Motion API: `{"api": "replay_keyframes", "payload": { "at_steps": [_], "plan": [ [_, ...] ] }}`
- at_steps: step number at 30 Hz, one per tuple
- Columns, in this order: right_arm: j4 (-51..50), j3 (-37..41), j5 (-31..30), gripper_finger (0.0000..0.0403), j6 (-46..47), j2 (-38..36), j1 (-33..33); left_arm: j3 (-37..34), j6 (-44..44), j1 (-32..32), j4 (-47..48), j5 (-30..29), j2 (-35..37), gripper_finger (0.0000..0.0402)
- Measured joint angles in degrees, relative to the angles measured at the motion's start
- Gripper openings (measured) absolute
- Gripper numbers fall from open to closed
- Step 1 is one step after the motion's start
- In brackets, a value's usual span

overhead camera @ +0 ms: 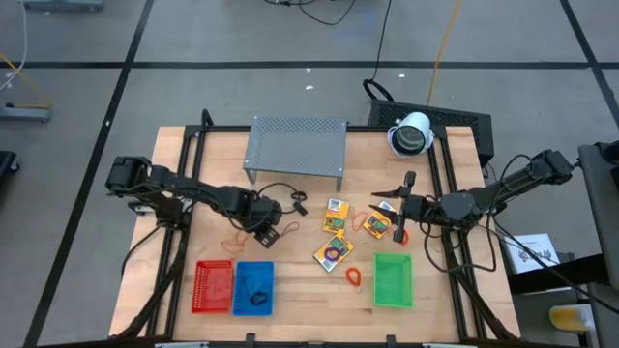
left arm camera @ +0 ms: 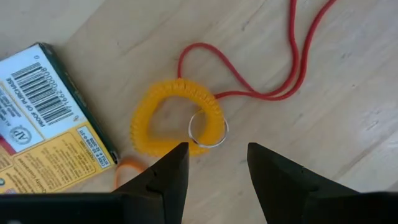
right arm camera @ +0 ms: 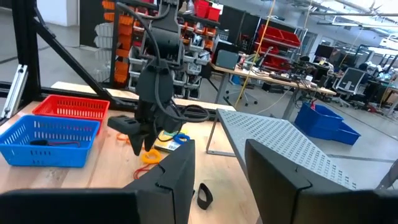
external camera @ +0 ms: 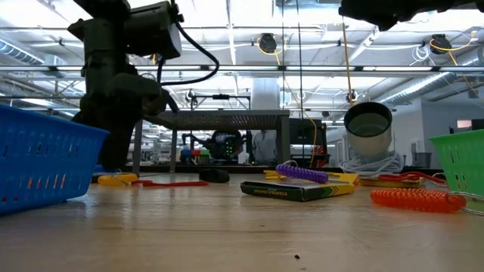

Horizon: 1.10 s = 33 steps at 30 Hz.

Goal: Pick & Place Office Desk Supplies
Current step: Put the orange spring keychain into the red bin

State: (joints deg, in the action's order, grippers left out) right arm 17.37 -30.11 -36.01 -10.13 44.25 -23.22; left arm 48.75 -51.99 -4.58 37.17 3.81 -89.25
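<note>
My left gripper (left arm camera: 217, 154) hangs open, pointing down just above a yellow coil band (left arm camera: 163, 118) with a small metal ring (left arm camera: 209, 130). The band lies flat on the wood beside a thin red rubber-band loop (left arm camera: 283, 74) and a yellow packet (left arm camera: 46, 124). From overhead, this gripper (overhead camera: 270, 230) is left of centre and hides the coil. My right gripper (overhead camera: 398, 200) is held level above the table's right half, open (right arm camera: 217, 158) with nothing between its fingers. More yellow packets (overhead camera: 334, 232) and a red coil (overhead camera: 354, 276) lie mid-table.
Red (overhead camera: 214, 286), blue (overhead camera: 253, 288) and green (overhead camera: 394, 280) mesh baskets stand along the near edge. A grey perforated shelf (overhead camera: 296, 145) stands at the back, with a white cylinder (overhead camera: 410, 133) to its right. A black clip (external camera: 214, 175) lies near the shelf.
</note>
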Motion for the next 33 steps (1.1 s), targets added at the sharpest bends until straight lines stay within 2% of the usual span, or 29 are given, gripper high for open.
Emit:
{"api": "replay_keyframes", "payload": {
  "at_steps": [22,33],
  "plan": [
    [0.6,0.0,0.1,0.013,0.0,0.0,0.0,0.0,1.3,0.9,-0.1,-3.9,0.0,0.017],
    [0.7,0.0,0.1,0.013,-0.3,0.0,-0.1,0.1,2.0,2.0,-1.2,0.8,-3.7,0.017]
  ]
}}
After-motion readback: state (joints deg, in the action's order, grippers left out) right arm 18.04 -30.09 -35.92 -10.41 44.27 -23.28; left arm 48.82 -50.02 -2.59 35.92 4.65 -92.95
